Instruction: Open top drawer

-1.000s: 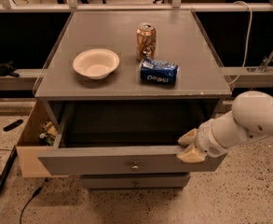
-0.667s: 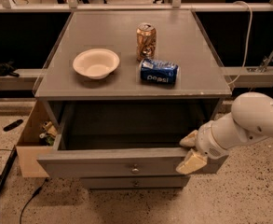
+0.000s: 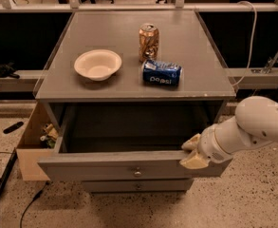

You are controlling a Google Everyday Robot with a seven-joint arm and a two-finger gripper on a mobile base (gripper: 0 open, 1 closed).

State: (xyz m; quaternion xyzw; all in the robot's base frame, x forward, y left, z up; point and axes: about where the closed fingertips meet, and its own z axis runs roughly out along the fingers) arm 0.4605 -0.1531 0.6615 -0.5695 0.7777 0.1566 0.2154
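The top drawer [image 3: 105, 167] of the grey cabinet stands pulled far out, its inside dark and its small round metal knob [image 3: 137, 173] at the centre of the flat front. My gripper [image 3: 192, 154] with cream fingers sits at the drawer front's right end, at its top edge. The white arm [image 3: 252, 129] reaches in from the right.
On the cabinet top [image 3: 186, 46] are a white bowl [image 3: 97, 64], an upright gold can [image 3: 148, 42] and a blue Pepsi can [image 3: 162, 72] on its side. A narrower drawer [image 3: 137, 186] sits below. A cardboard box [image 3: 34, 141] with small items stands at the left.
The drawer has come a little further out toward the camera. My gripper has shifted slightly down and outward along the drawer front's right end.
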